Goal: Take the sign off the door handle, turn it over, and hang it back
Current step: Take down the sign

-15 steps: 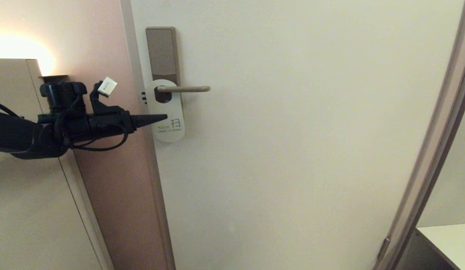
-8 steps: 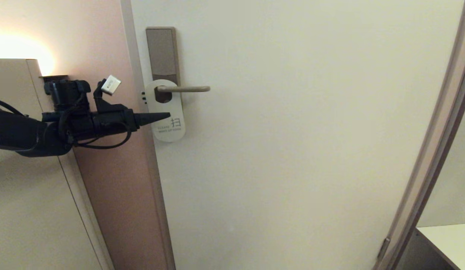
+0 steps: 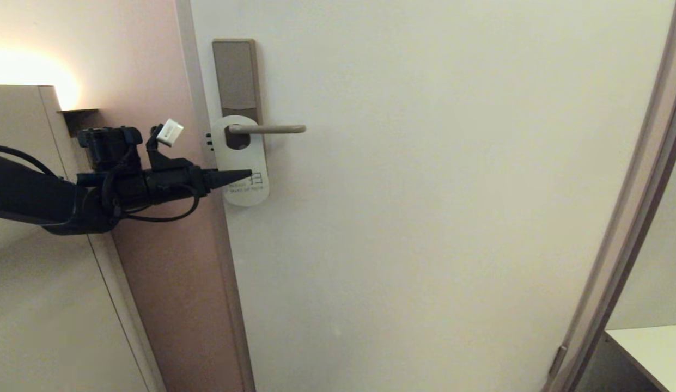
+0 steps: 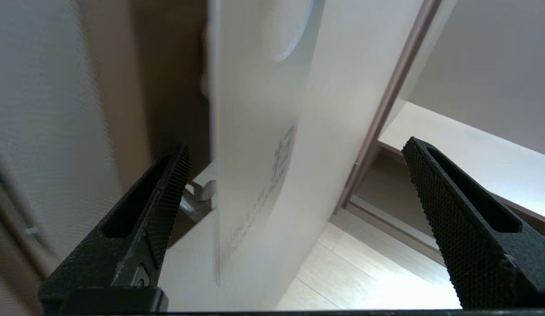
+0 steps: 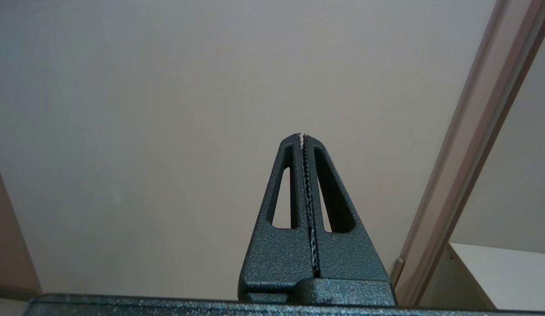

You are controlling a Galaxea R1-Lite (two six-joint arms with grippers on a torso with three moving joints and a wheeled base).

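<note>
**My left claw straddles the lower end of the door sign**

My left claw (image 3: 249,175) reaches in level from nine o'clock of the head view, its tips over the lower part of the sign (image 3: 245,163). Its jaws stand wide apart. In the left wrist view the sign (image 4: 250,145) runs edge-on between my two fingers (image 4: 164,184), nearer to that one than to the other; I cannot tell whether either pad touches it. Nothing is clamped.

The sign hangs by its round hole on the door handle (image 3: 267,129), white face outward with grey lettering near its lower end. It sits at the root of the lever, against the tall bronze-grey lock plate (image 3: 234,71), and its rounded lower end hangs below the plate's visible part. The lever points straight toward three o'clock across the pale door (image 3: 425,190), level and unturned.

At nine o'clock of the door lie the door frame (image 3: 207,218), a pinkish wall (image 3: 152,65) and a beige cabinet (image 3: 38,299), with a warm glow above it.

My right claw (image 5: 302,136) is out of the head view; its own camera shows its fingers pressed together on nothing, facing the bare door (image 5: 189,109).
</note>
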